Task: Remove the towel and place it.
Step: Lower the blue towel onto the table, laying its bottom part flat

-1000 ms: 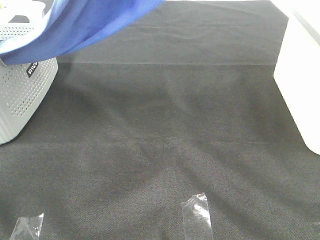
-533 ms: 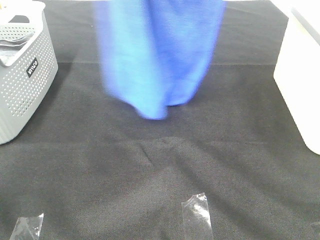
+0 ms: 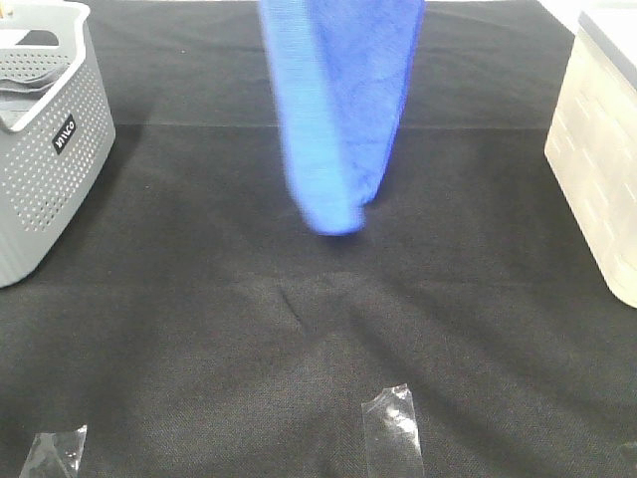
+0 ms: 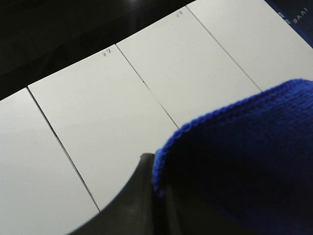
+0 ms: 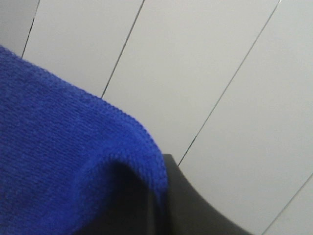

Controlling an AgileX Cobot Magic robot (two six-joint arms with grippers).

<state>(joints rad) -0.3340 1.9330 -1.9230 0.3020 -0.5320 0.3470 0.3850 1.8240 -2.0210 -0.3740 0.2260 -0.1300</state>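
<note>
The royal-blue towel (image 3: 343,110) hangs down from above the top edge of the exterior view, over the middle back of the black table. It is bunched into a narrow drape, and its lower end hovers just above the cloth. Neither gripper shows in the exterior view. In the left wrist view the towel's hemmed edge (image 4: 244,161) sits against the dark finger of my left gripper (image 4: 156,183), which is shut on it. In the right wrist view the towel (image 5: 63,161) folds over the dark finger of my right gripper (image 5: 156,200), also shut on it. Both wrist cameras face white panels.
A grey perforated basket (image 3: 50,149) stands at the left edge. A pale box (image 3: 597,169) stands at the right edge. Clear tape pieces (image 3: 393,428) (image 3: 50,453) lie on the black table cloth (image 3: 299,329) near the front.
The towel has left the basket on the left and swung to the middle. It now hangs narrower and a little further right than half a second ago.
</note>
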